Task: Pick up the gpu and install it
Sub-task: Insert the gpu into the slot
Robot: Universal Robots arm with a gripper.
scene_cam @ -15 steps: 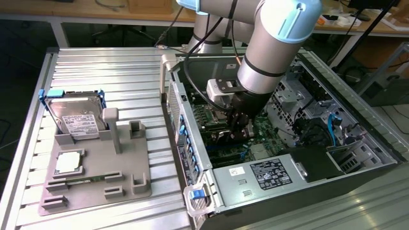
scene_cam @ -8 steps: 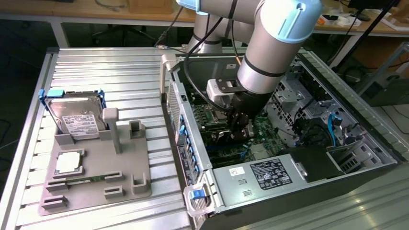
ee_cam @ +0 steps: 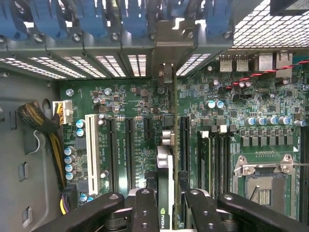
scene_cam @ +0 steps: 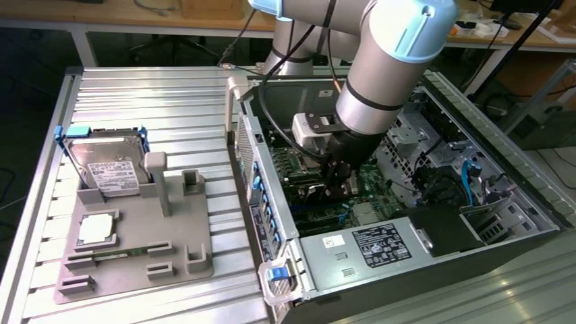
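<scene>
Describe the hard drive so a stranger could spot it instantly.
On the slatted metal table, to the exterior view's left of the open computer case, lies a grey holder tray. The hard drive leans at its far end, blue-framed. Its silver body and white label distinguish it from the flat-lying processor.

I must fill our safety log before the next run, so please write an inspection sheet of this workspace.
Surface: ribbed metal table, grey tray on it.
Job's things: graphics card held edge-on over the motherboard inside the open computer case.
Clutter: hard drive and processor chip on the tray.
Grippers: gripper shut on the graphics card, inside the case.
Cables: braided wire bundle and blue cable in the case.
Surroundings: desks behind the table.
</scene>
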